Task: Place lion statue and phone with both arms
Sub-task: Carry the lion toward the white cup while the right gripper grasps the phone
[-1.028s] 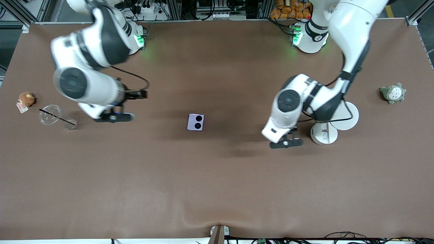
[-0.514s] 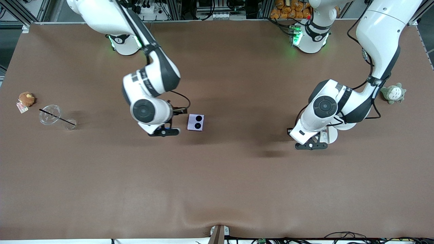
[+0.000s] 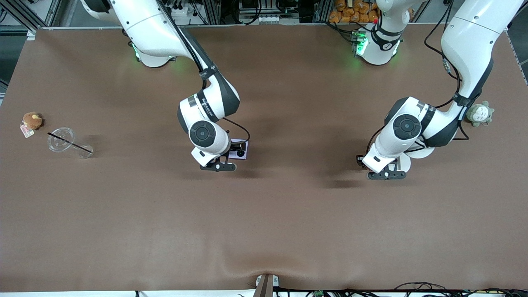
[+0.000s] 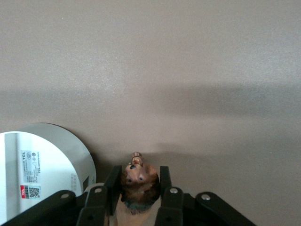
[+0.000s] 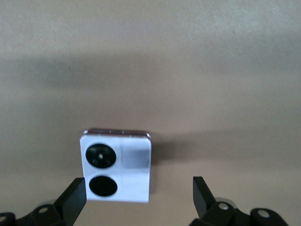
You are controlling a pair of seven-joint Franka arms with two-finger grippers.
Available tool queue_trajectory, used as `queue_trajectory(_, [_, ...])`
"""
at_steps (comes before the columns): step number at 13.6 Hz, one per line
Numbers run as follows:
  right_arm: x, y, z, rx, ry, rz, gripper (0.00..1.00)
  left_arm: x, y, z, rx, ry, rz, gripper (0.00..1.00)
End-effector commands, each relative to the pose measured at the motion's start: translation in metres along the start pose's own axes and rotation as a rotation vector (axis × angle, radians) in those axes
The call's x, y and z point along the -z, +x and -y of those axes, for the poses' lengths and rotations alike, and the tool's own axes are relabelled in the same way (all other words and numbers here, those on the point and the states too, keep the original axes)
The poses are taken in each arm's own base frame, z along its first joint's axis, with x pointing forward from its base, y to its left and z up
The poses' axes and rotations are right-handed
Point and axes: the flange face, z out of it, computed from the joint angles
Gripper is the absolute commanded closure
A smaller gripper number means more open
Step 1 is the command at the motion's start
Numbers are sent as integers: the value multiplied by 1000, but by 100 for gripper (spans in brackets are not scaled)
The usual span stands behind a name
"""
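The lavender phone (image 3: 240,151) lies flat on the brown table near its middle, lenses up, partly covered by the right arm. In the right wrist view the phone (image 5: 117,167) sits below and between the fingers of my open right gripper (image 5: 138,195), closer to one finger. In the front view my right gripper (image 3: 218,166) hovers at the phone's edge. My left gripper (image 4: 138,170) is shut on the reddish-brown lion statue (image 4: 140,182), whose head points out past the fingertips. In the front view my left gripper (image 3: 386,175) hangs low over the table beside a white disc; the statue is hidden there.
Two white discs (image 3: 405,163) lie under the left arm; one also shows in the left wrist view (image 4: 42,165). A grey-green plush (image 3: 478,114) sits toward the left arm's end. A brown plush (image 3: 32,120), a clear lid with straw (image 3: 61,139) and a small cup (image 3: 85,151) sit toward the right arm's end.
My right arm has swung from near the clear lid to the phone. My left arm has shifted toward its own end of the table, to the white disc.
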Motion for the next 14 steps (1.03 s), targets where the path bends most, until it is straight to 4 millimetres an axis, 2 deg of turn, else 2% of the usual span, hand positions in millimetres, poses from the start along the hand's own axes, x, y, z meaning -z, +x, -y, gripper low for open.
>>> queue_trajectory(1, [-6, -1, 4, -19, 13, -19, 0, 4, -2, 1, 31, -4, -17, 0])
queue_trajectory(3, [-24, -3, 15, -17, 15, -44, 0, 20, -2, -14, 31, -8, -37, 0])
queue_trajectory(5, [-40, -4, 25, -24, 24, -78, 0, 51, -3, -29, 9, 32, -46, 0])
queue_trajectory(8, [-43, -5, 24, -22, 15, -66, 0, 114, 0, -52, 5, 98, -38, 0])
queue_trajectory(11, [-46, -6, 23, -26, 17, -70, 0, 185, 12, -63, 63, 86, -34, 0])
queue_trajectory(13, [-52, -10, 24, -35, 24, -89, 0, 238, 25, -62, 116, 51, -25, 0])
queue_trajectory(14, [-56, -10, 22, -41, 25, -93, 37, 260, 28, -64, 122, 49, -26, 0])
